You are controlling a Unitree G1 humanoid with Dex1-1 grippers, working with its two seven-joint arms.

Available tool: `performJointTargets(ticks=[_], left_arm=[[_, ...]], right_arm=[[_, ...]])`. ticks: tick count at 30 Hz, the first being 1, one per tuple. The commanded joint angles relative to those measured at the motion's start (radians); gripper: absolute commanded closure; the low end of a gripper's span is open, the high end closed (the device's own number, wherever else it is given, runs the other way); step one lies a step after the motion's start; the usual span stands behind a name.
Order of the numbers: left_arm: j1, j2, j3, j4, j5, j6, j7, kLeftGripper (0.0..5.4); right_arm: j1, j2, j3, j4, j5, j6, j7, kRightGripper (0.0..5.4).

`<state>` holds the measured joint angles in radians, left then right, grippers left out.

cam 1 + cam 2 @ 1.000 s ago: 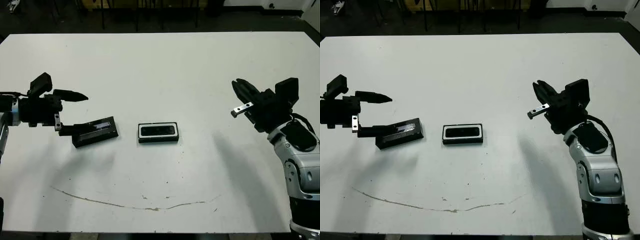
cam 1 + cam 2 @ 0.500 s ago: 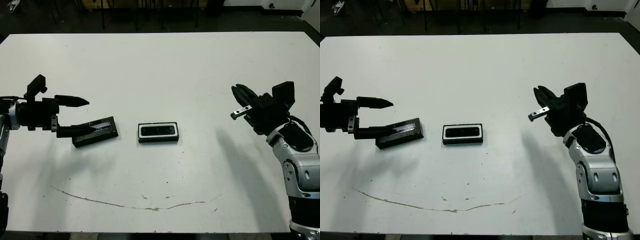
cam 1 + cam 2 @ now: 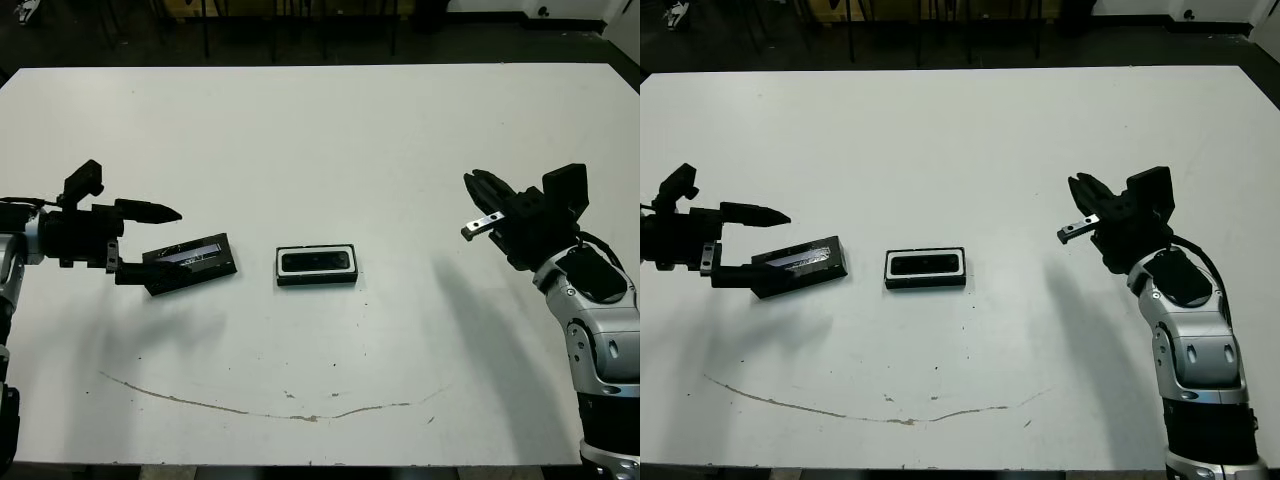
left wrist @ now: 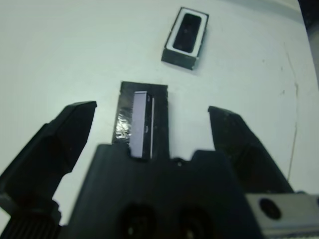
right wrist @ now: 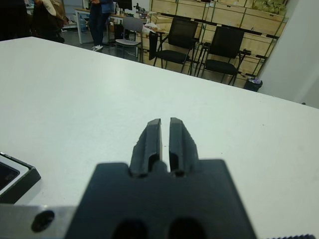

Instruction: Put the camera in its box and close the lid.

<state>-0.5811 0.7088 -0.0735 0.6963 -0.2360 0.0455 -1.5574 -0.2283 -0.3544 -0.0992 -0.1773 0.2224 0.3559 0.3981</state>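
One white table (image 3: pixel 320 130) fills nearly the whole head view, with a thin brownish curved streak (image 3: pixel 270 408) along its lower centre.

Two arms are in view. The right gripper (image 3: pixel 478 197) sits at the right edge of the frame, mid-height, raised off the surface; its two fingers (image 5: pixel 151 140) are pressed nearly together with only a sliver between them, and nothing is held. The left gripper (image 3: pixel 150 240) sits at the left edge, mid-height, its two fingers spread wide: one finger (image 3: pixel 150 211) points toward frame centre above the lid, the other hovers above the table, overlapping the lid's left end in the view. The wrist view shows the lid between the spread fingers, not clamped.

One lid (image 3: pixel 190 264), a flat black panel with one silvery label strip, lies left of centre, slightly tilted in the frame, just beside the left gripper.

One box (image 3: pixel 317 265) lies at frame centre, just right of the lid and apart from it, well apart from the right gripper. Its white lining frames a dark oblong interior.

One camera (image 3: pixel 317 262), a black bar, appears to lie inside the box's recess; the box is uncovered.
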Motion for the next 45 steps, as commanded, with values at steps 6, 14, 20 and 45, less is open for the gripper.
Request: performJointTargets(ticks=[6, 14, 20, 45], left_arm=[[0.049, -0.008, -0.013, -0.032, 0.010, -0.027, -0.024, 0.02], [0.056, 0.006, -0.025, -0.016, 0.042, -0.004, -0.001, 0.02], [0.065, 0.001, -0.028, 0.004, 0.067, -0.019, 0.023, 0.02], [0.097, 0.002, -0.042, 0.023, 0.111, 0.015, 0.095, 1.01]], right_arm=[[0.012, -0.016, 0.003, 0.002, -0.002, 0.031, 0.002, 5.40], [0.022, -0.018, 0.002, 0.004, -0.001, 0.015, 0.017, 5.40], [0.024, -0.020, 0.004, -0.003, -0.004, 0.023, 0.015, 5.40], [0.027, -0.022, 0.005, -0.014, 0.000, 0.023, 0.024, 5.40]])
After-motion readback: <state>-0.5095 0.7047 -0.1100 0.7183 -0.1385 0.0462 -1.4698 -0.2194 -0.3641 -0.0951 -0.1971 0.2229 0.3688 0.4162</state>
